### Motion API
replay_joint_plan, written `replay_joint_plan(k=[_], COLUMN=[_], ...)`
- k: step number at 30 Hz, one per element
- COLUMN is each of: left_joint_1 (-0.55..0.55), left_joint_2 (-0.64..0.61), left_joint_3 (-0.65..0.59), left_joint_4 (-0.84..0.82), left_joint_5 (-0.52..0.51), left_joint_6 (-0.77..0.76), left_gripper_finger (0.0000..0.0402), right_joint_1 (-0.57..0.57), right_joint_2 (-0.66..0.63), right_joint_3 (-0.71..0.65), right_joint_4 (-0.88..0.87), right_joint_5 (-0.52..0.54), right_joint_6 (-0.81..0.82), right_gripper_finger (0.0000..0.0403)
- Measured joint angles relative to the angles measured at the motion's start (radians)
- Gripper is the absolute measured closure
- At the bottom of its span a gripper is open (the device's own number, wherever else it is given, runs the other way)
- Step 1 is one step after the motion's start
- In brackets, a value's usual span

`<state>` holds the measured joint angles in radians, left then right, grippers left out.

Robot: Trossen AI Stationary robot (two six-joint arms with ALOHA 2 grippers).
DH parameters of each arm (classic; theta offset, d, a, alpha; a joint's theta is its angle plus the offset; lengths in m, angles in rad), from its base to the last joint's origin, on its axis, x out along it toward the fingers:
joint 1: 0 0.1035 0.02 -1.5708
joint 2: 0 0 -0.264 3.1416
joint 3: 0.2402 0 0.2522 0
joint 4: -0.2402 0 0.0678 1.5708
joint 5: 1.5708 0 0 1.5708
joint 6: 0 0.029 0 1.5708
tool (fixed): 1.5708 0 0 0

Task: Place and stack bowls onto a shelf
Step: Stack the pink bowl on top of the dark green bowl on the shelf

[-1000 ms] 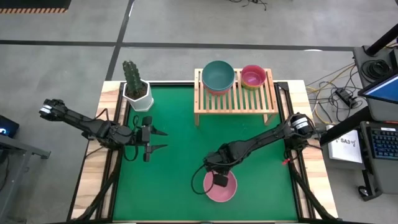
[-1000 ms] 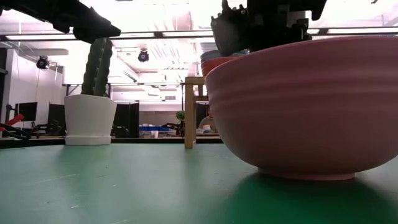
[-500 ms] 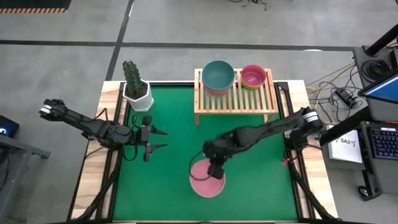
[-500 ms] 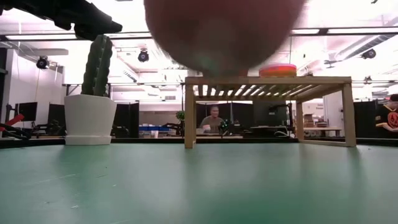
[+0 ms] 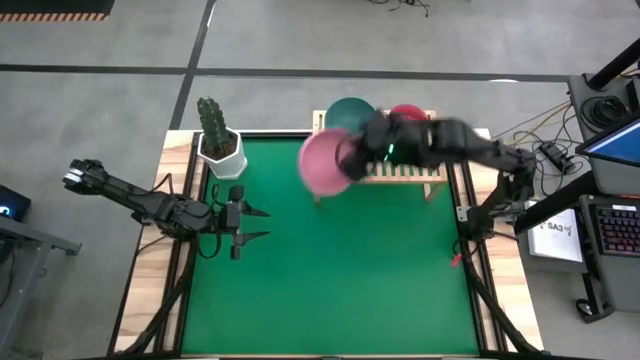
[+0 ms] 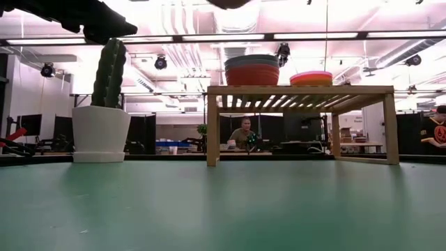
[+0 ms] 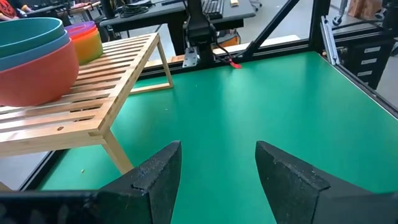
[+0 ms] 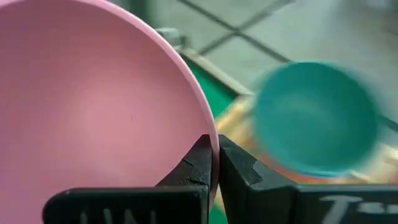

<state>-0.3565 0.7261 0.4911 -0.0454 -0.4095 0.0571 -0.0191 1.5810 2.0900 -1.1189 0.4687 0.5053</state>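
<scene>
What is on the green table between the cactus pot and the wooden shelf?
Nothing. In the low view, only bare green mat lies between the white cactus pot and the shelf. The high view shows the same, with the pink bowl carried above.

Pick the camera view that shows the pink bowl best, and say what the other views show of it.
The right wrist view: the pink bowl fills its left half, its rim pinched by the right gripper. The high view shows it small and blurred beside the shelf. The low view shows only a sliver of its underside at the top edge, and the left wrist view shows none of it.
</scene>
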Motion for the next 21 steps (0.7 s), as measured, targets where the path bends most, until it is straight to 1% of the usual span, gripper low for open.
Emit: replay_joint_plan(k=[4, 7, 11, 14, 17, 19, 21], left_joint_1=[0.000, 0.000, 0.000, 0.000, 0.000, 0.000, 0.000], left_joint_2=[0.000, 0.000, 0.000, 0.000, 0.000, 0.000, 0.000], left_joint_3=[0.000, 0.000, 0.000, 0.002, 0.002, 0.002, 0.002], left_joint_4=[0.000, 0.000, 0.000, 0.000, 0.001, 0.000, 0.000], left_joint_5=[0.000, 0.000, 0.000, 0.000, 0.000, 0.000, 0.000], left_joint_6=[0.004, 0.004, 0.005, 0.005, 0.005, 0.005, 0.005], left_gripper_finger=[0.0212, 0.0212, 0.0212, 0.0212, 0.0212, 0.0212, 0.0212], right_joint_1=[-0.155, -0.273, -0.416, -0.499, -0.558, -0.587, -0.602], right_joint_2=[0.005, 0.003, 0.009, 0.040, 0.079, 0.097, 0.113], right_joint_3=[0.104, 0.129, 0.133, 0.130, 0.128, 0.128, 0.128], right_joint_4=[-0.178, -0.197, -0.177, -0.181, -0.180, -0.176, -0.174], right_joint_5=[0.015, 0.013, -0.104, -0.151, -0.213, -0.284, -0.309], right_joint_6=[0.026, 0.013, -0.036, -0.058, -0.074, -0.079, -0.083], right_gripper_finger=[0.0394, 0.0394, 0.0394, 0.0394, 0.0394, 0.0394, 0.0393])
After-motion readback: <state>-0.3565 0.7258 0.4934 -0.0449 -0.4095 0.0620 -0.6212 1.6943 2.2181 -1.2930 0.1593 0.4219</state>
